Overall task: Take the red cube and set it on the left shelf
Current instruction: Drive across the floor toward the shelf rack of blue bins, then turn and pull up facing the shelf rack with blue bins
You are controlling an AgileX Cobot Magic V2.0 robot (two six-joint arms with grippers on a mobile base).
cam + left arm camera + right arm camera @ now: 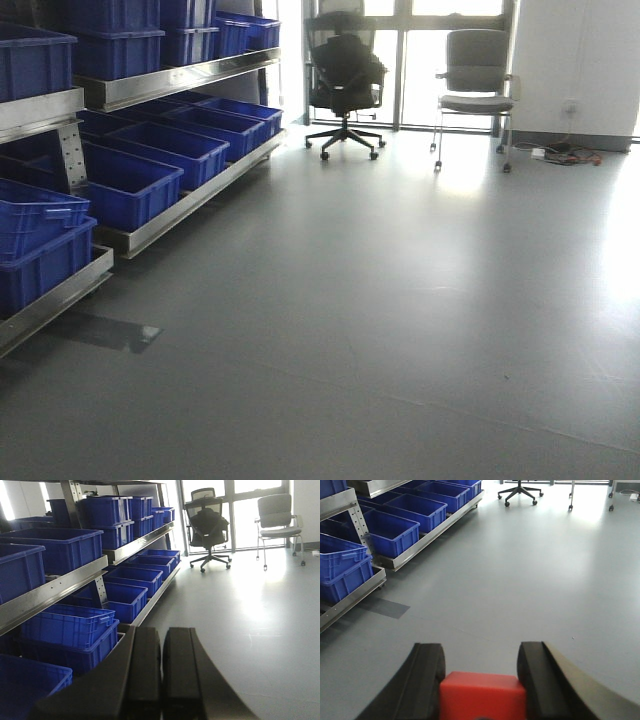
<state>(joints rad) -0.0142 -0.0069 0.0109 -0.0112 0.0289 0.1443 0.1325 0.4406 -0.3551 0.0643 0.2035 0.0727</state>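
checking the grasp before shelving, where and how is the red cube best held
By its two opposite flat side faces, coming straight on so the fingers straddle it. The right end effector does this now: the red cube sits squarely between its fingers.

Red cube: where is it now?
Right wrist view, bottom centre: the red cube is held in the right gripper, above grey floor, blue bins far left.

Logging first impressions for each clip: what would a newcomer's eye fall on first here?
The red cube, clamped in the right gripper at the bottom of the right wrist view, stands out against the grey floor. Next come the rows of blue bins on the metal shelves along the left, and the black office chair at the back of the room.
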